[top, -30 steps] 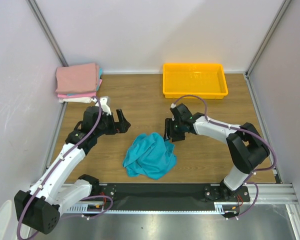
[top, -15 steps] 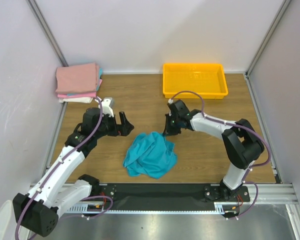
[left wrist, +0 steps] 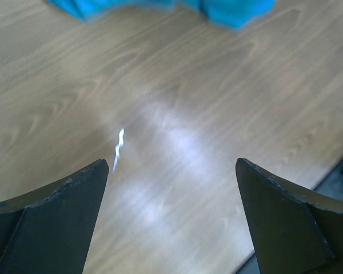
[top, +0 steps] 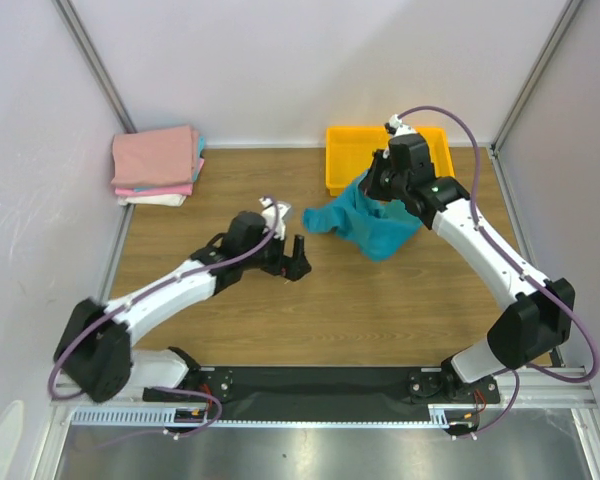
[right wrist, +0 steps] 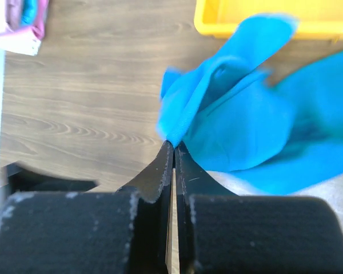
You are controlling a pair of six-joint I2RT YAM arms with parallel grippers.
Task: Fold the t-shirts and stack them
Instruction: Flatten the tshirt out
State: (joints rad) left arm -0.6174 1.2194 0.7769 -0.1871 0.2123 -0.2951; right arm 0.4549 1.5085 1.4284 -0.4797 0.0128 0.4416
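- The right gripper (top: 373,183), in the upper middle-right of the overhead view, has its jaws pinched tight on an edge of the teal t-shirt (top: 370,228).
- The shirt hangs crumpled from that grip, in front of the yellow tray (top: 332,170), with one corner trailing out to the left.
- The left gripper (top: 296,266) sits near the frame's centre, low over the wooden table (top: 400,310), its jaws spread wide with nothing between them.
- The stack of folded t-shirts (top: 156,163), pink over white, lies in the upper left corner, well apart from both arms.
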